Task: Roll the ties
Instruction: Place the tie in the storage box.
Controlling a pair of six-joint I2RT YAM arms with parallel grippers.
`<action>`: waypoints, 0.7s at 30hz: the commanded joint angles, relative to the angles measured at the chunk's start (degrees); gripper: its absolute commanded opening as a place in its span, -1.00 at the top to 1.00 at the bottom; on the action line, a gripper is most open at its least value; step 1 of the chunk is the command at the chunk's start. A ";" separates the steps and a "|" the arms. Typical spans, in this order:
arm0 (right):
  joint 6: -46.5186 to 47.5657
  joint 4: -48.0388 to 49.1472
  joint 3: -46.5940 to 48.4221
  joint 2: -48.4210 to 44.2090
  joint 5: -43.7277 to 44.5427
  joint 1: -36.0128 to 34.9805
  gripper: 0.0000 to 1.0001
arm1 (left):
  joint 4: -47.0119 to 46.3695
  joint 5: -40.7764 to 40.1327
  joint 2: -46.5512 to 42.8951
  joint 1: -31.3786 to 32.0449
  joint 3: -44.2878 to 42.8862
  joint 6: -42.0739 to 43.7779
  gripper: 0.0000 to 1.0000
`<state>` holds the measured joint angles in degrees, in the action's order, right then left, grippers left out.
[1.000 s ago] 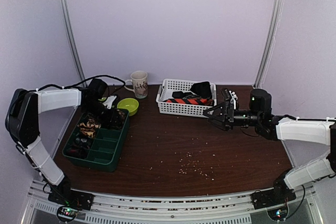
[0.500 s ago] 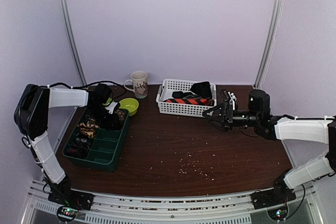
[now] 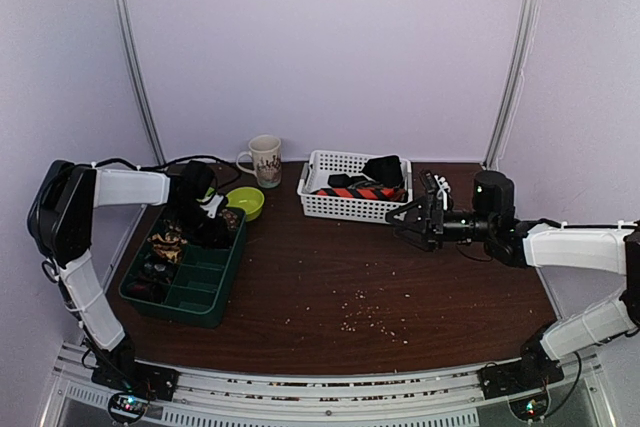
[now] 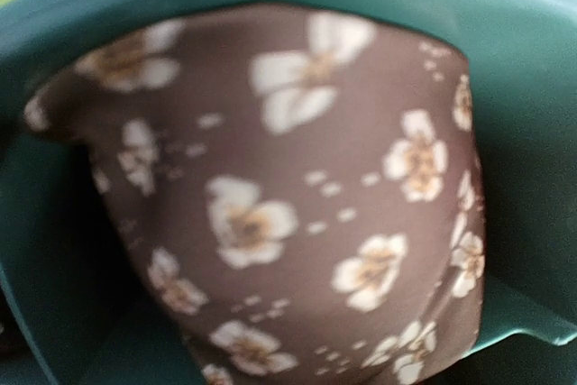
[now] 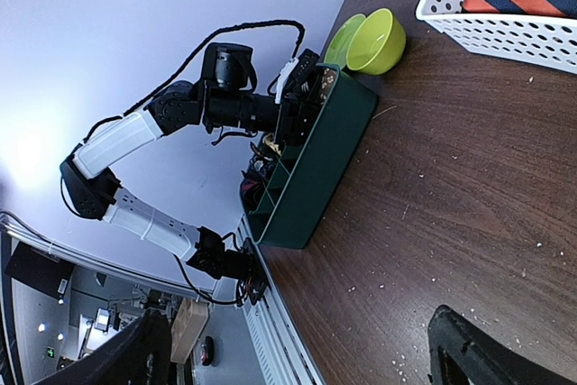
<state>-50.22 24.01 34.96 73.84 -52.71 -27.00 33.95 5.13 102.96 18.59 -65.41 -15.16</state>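
Soft, even light; the tie seems blurred up close.

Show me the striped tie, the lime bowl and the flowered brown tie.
striped tie [image 3: 366,192], top view, on its orange-and-navy stripes.
lime bowl [image 3: 243,200], top view, on its inside.
flowered brown tie [image 4: 288,214], left wrist view, on the middle of its fabric.

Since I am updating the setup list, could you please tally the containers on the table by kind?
White basket: 1
Green divided tray: 1
Mug: 1
Lime-green bowl: 1
Total: 4, not counting a second green piece beside the bowl, which is too hidden to identify.
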 commanded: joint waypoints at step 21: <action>-2.19 3.96 0.04 0.77 -0.05 0.16 -0.99 | 7.82 -7.28 -8.02 2.68 -1.96 -1.10 -0.38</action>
<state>-51.86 25.47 34.96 74.06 -52.71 -27.00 40.66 -1.45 97.32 20.73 -66.13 -15.62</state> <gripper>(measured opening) 0.995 0.689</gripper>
